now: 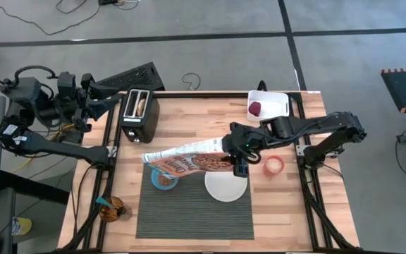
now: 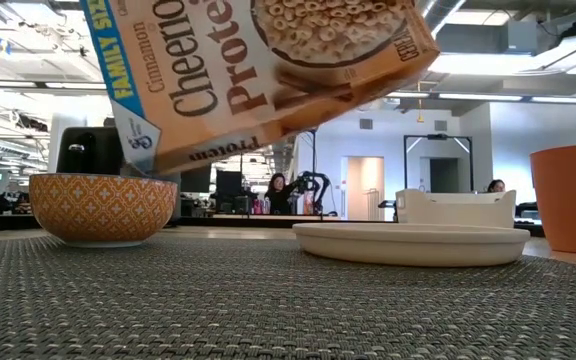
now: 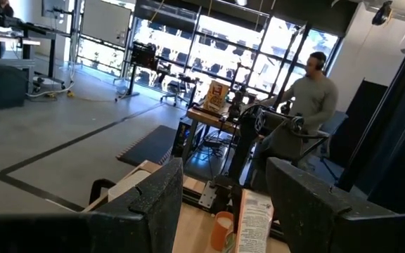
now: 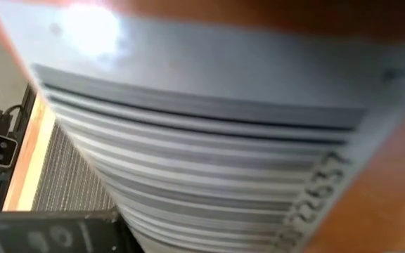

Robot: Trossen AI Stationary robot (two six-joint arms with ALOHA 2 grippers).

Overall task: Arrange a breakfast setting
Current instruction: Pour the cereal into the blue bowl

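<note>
A Cheerios cereal box (image 1: 189, 159) hangs tilted over the table's middle, with my right gripper (image 1: 236, 156) shut on its right end. Its lower left end (image 2: 153, 150) hangs just above a small bowl (image 1: 164, 180), which stands on the dark ribbed placemat (image 1: 189, 215) beside a white plate (image 1: 225, 188). A bagel (image 1: 142, 106) sticks up out of the black toaster. A dark-red fruit (image 1: 256, 109) lies in the white container. The blue-handled spoon (image 1: 106, 204) rests at the left near edge. My left gripper (image 1: 111, 99) waits open, off the table's far left corner. My right gripper holds the cereal box by its right-hand end (image 1: 225, 149), coming from the table's right and slanting down. The box is lifted clear and tilts with its left end lowest, over the bowl. In the right wrist view the box's barcode face (image 4: 209, 140) fills most of the view.
The black toaster (image 1: 139, 116) stands at the far left and the white square container (image 1: 268, 104) at the far right. An orange cup (image 1: 273, 165) stands right of the plate. A person sits beyond the table in the left wrist view.
</note>
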